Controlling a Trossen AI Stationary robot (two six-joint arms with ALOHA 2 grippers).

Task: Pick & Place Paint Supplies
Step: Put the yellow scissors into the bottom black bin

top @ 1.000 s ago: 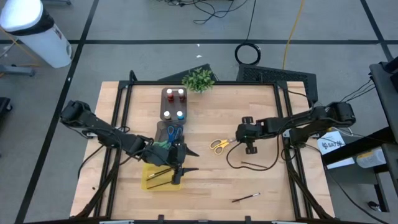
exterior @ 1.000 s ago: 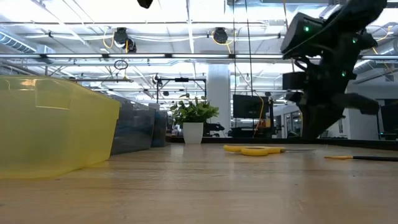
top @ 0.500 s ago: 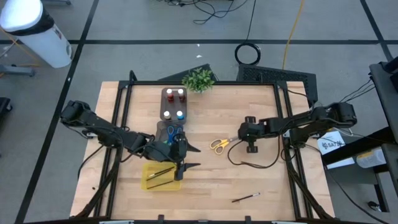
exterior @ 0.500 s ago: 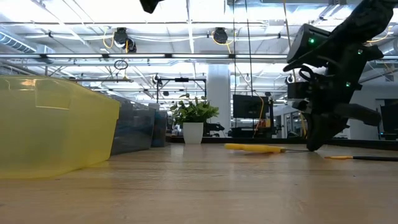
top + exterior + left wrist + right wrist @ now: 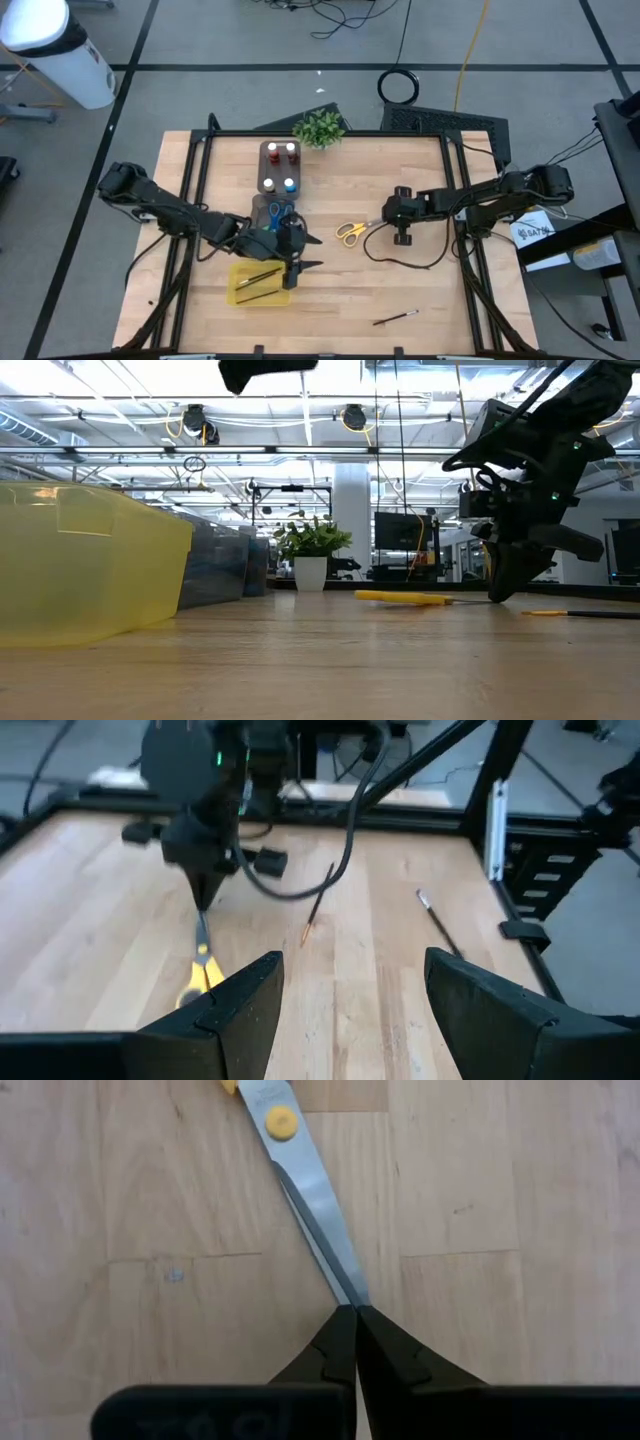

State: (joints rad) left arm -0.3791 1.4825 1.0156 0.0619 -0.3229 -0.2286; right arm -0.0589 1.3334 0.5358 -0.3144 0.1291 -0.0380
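The right gripper point(image 5: 355, 1342) is pinched fully closed on the blade tips of the yellow-handled steel scissors point(image 5: 305, 1190) (flat on the wooden table point(image 5: 500, 1200)); the left gripper point(image 5: 350, 1005) gapes wide, empty.

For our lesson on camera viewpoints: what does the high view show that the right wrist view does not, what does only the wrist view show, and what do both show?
Only the high view shows the whole table, the left gripper open above the yellow tray, the organiser holding paint bottles, the plant and a loose brush.

Only the right wrist view shows the right gripper shut, its fingers meeting at the blade tips.

Both show the yellow scissors on the wood, at the right gripper.
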